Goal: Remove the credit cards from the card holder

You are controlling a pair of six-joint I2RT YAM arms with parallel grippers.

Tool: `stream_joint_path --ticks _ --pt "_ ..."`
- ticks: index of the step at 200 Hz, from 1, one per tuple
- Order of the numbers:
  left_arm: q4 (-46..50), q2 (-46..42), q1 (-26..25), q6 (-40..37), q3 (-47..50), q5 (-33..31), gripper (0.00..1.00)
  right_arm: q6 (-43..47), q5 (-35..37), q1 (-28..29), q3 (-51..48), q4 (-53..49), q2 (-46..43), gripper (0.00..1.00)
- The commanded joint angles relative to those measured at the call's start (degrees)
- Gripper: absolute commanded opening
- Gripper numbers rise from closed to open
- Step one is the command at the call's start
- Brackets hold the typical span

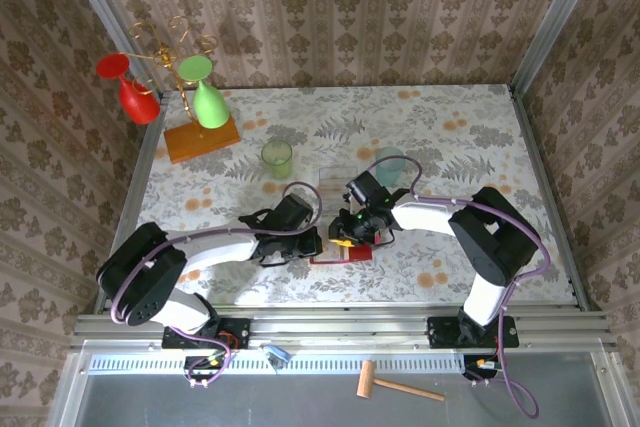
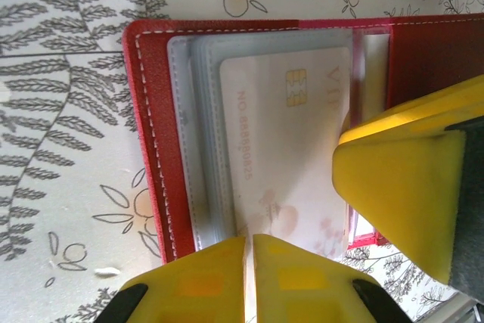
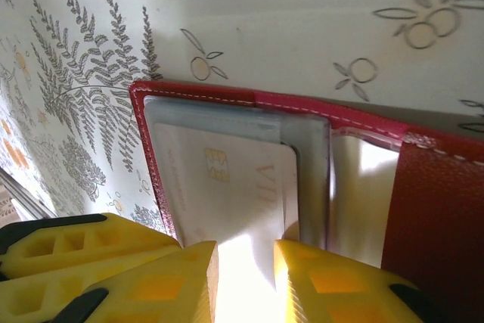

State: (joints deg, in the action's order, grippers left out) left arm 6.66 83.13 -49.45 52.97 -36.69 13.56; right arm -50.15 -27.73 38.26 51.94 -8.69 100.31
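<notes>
Here, the pale credit card point(image 2: 287, 156) is sitting in the open red card holder point(image 2: 147, 149), inside its clear pocket point(image 2: 198, 149), flat on the desk point(image 2: 68, 111); we are holding our left fingers point(image 2: 302, 285) together at its edge, right fingers point(image 3: 151, 285) slightly apart.

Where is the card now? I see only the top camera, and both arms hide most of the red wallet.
Observer: A pale card with a chip lies in the clear pockets of the open wallet.
Operator: Is the left gripper open?
Observer: No. The left gripper is shut, its tips at the card's near edge.
Operator: And the right one?
Observer: The right gripper has its jaws a little apart, over the same card.
</notes>
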Motion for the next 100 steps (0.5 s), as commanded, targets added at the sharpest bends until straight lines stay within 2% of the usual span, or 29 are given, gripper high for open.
stream_joint_path --ticks 1,49,100 --pt "2.28 -2.41 0.06 1.01 1.18 -1.41 0.12 -1.08 -0.84 1.1 1.28 -0.14 1.73 0.26" --pt "2.93 -4.38 1.09 0.91 2.06 -1.96 0.11 -1.62 -0.46 2.07 2.02 -1.19 0.95 0.26" --pt "0.93 -4.21 1.28 0.47 0.84 -0.96 0.11 -0.54 3.35 1.82 1.86 -4.77 -3.08 0.26"
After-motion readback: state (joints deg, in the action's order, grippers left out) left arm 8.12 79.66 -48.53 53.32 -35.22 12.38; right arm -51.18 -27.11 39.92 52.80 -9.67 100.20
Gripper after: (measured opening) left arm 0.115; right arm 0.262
